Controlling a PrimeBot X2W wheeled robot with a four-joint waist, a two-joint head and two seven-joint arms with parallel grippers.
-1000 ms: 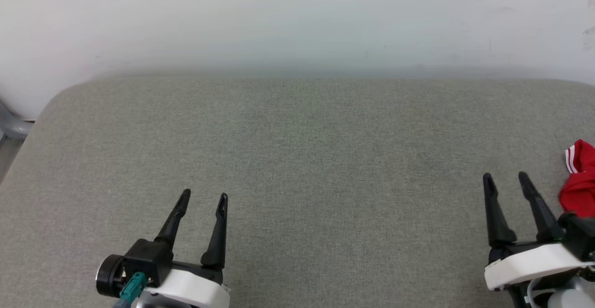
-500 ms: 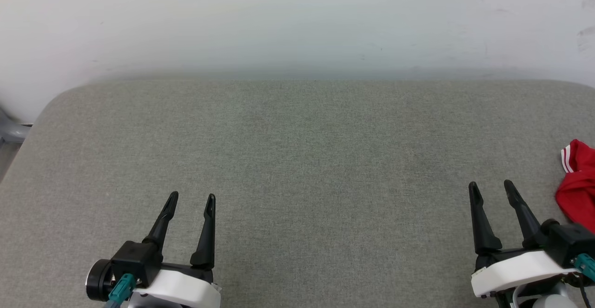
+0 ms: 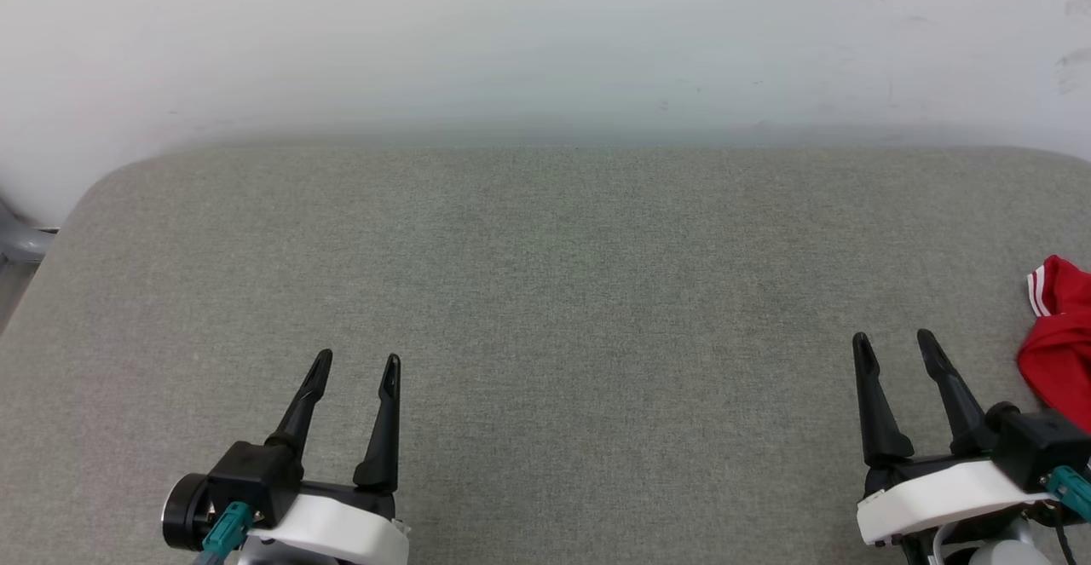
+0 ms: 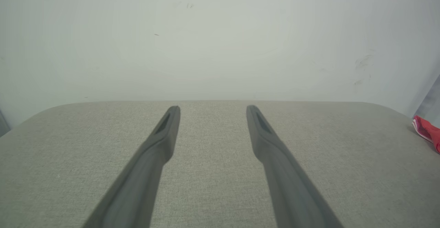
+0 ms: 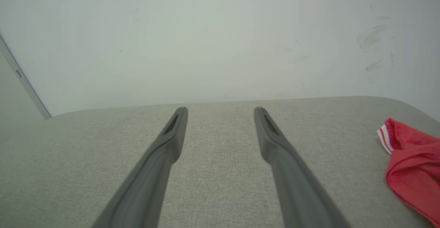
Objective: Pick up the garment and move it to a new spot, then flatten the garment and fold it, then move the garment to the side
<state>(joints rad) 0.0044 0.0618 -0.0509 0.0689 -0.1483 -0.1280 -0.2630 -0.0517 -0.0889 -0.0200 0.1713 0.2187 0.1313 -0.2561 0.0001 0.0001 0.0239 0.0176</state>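
The grey padded surface [image 3: 545,292] spreads wide before the robot, with a pale wall [image 3: 545,37] behind it. The garment [image 3: 1061,352] lies bunched at the far right of that surface and is cut off by the frame edge, so its long axis cannot be told. The right gripper [image 3: 893,342] is near it, with the cloth off to its right and slightly ahead. The left gripper [image 3: 356,362] is well apart. Both are released and grasp nothing. The right arm looks the better placed to reach
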